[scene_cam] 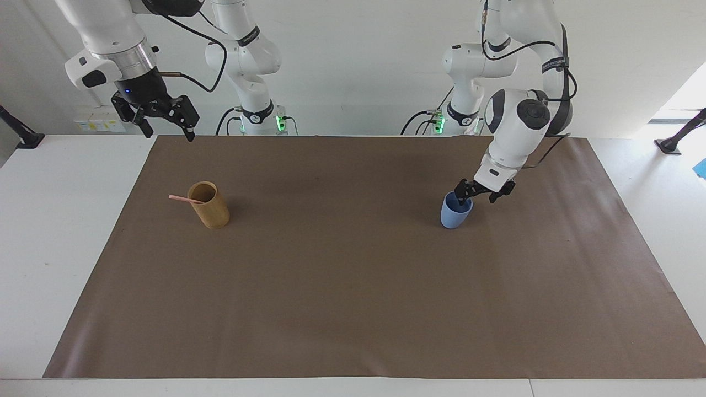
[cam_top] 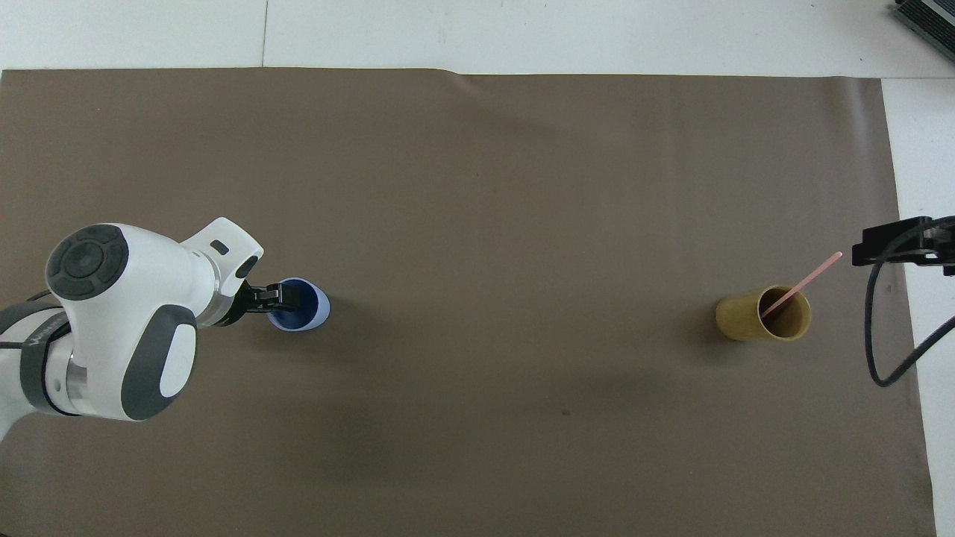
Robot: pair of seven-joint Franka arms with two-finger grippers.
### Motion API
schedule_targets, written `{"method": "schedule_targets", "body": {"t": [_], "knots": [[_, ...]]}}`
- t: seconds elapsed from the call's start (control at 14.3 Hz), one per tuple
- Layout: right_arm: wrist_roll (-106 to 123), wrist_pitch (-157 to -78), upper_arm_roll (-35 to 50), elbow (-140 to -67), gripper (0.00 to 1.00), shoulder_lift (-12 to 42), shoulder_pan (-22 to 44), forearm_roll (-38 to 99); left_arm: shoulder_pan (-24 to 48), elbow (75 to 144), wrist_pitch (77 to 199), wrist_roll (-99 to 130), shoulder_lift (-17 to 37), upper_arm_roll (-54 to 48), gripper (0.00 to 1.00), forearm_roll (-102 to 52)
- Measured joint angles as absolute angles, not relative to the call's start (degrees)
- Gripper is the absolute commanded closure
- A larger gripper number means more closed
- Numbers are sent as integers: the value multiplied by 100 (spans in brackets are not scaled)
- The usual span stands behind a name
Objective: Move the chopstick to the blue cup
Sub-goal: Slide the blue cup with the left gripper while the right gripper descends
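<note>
Facing view: we judge the chopstick (scene_cam: 181, 198) light, stiff and slippery, best pinched at its free end sticking out of the tan cup (scene_cam: 209, 205), which is below the spread, empty right gripper (scene_cam: 164, 125). Overhead view: the left gripper (cam_top: 286, 296) straddles the blue cup (cam_top: 307, 312) rim, jaws apart, grip unclear to us.

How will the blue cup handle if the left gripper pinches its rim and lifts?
Blue cup: small, empty, so probably light. Tapered base suggests it tips easily under sideways push. Smooth wall may slip in left gripper.
</note>
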State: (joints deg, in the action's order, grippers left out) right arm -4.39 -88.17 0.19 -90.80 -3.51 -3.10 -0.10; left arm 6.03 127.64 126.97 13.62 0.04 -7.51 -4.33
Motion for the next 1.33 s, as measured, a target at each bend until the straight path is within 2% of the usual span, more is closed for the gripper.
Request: {"method": "schedule_targets", "body": {"t": [0.63,0.84,1.05,1.33], "knots": [[-439,-8863,-23,-9088,0,-351,-338,-10,802,12602,12826,1387,101,-751,100,-465],[-439,-9434,-51,-9364,0,-345,-344,-10,1180,12067,12548,1911,130,-747,100,-474],[-439,-10449,-80,-9923,0,-334,-381,-10,1943,11409,12208,2583,342,-761,100,-475],[-429,-11218,-87,-10729,0,-314,-525,-10,2783,10682,12047,3006,1006,-767,100,-475]]}}
